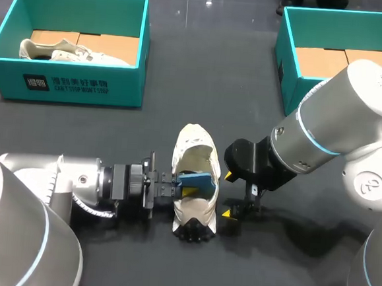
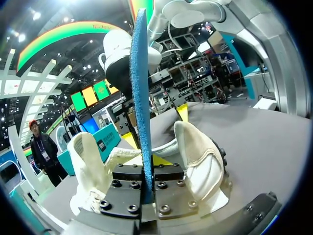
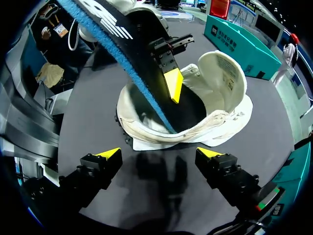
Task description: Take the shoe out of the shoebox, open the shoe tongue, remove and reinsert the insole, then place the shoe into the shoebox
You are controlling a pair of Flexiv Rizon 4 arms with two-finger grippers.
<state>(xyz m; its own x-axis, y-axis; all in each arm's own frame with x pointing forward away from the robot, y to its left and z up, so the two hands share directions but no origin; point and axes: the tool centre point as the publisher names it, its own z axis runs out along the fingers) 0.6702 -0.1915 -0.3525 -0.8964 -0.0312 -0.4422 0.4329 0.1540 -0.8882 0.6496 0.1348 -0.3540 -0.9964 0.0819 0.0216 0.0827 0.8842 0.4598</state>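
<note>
Head view: white shoe [image 1: 196, 140] lies on the dark counter [image 1: 180, 109] between the two hands, well apart from the left shoebox [image 1: 126, 88], which holds a second shoe [image 1: 66, 52], and from the right shoebox [image 1: 287, 84]. Left hand [image 1: 177, 187] is clamped on the blue insole [image 1: 196, 180]; the right wrist view shows the insole slanting up with its lower end inside the shoe opening. Right hand [image 1: 229, 195] sits just beside the shoe, fingers spread, nothing between them.

Silver-grey arms [image 1: 338, 121] with pale blue rings end in black end effectors [image 3: 160, 153] with yellow tips.
</note>
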